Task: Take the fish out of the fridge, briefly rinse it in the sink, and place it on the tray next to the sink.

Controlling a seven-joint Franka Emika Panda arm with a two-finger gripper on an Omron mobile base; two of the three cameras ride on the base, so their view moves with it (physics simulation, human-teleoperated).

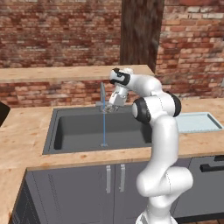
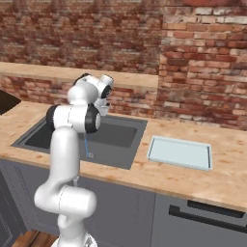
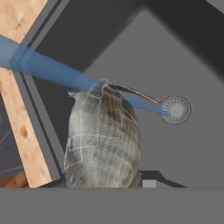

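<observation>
In the left base view the wooden desk (image 1: 26, 131) runs along the left of the sink (image 1: 78, 127), a dark grey basin with a slim grey tap (image 1: 103, 94) at its back edge; a thin blue stream of water (image 1: 104, 127) falls straight from the tap to the basin floor; just right of the stream the gripper (image 1: 110, 107) hangs over the back part of the basin, the white arm (image 1: 159, 131) bending away to the right; further right the pale blue-grey tray (image 1: 197, 122) lies flat on the desk beside the basin, well apart from the gripper. In the hand view the fish (image 3: 103, 142), grey and scaled, sits between the fingers, which are closed on it, their tips hidden behind its body; the stream passes just behind the fish's far end, and the round drain (image 3: 176, 109) lies to the right on the basin floor. In the right base view the brick wall (image 2: 202, 72) rises behind the tray.
</observation>
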